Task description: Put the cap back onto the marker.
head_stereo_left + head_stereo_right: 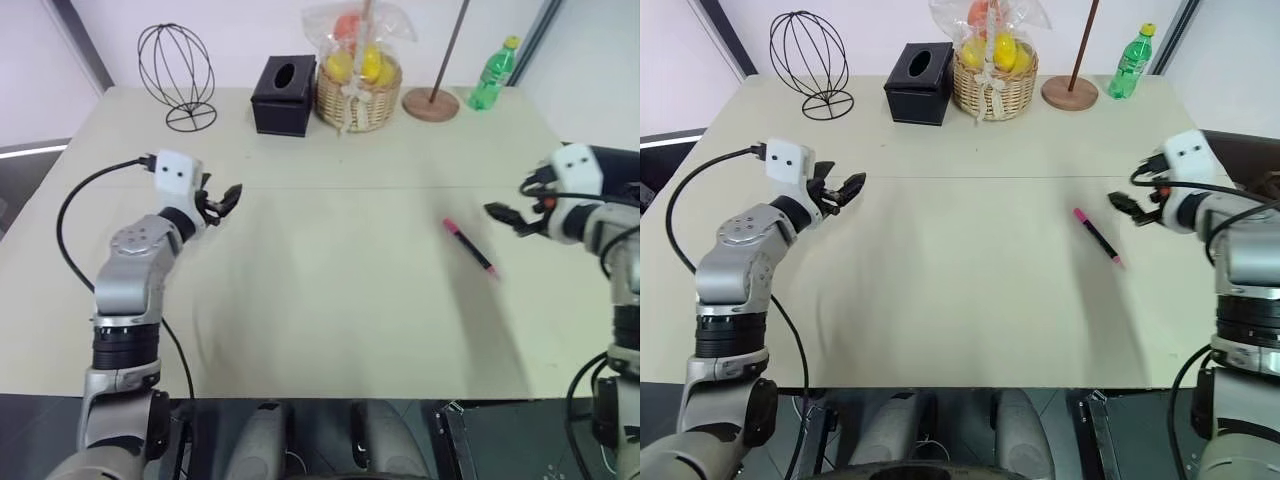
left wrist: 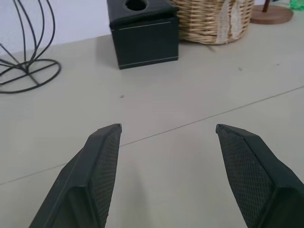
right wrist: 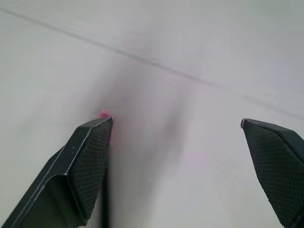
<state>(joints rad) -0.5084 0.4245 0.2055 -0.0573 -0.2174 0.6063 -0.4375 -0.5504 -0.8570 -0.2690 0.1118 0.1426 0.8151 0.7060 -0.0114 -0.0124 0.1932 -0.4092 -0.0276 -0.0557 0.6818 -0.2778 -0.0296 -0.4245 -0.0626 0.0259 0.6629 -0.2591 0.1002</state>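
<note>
Two grippers over the table's near half, both empty. Left gripper [image 1: 228,197] hangs above the left side, jaws apart, nothing between the fingers [image 2: 102,156]. Right gripper [image 1: 1127,208] sits at the right edge, jaws spread wide, nothing held.

One marker [image 1: 470,248] lies flat on the table [image 1: 330,300] toward the right edge, just beside the right gripper and apart from it, slanting from far-left to near-right. Black body, pink at both ends. The cap [image 1: 450,227] looks seated on the far end; cannot tell for sure.

Open room: the whole middle and near strip of the table is bare.

Along the far edge, one of each: wire globe stand [image 1: 177,72] at the far-left corner, black tissue box [image 1: 284,95], wrapped fruit basket [image 1: 358,88], round wooden pole base [image 1: 431,103], green bottle [image 1: 492,76] toward the far-right corner. All well apart from the marker.
</note>
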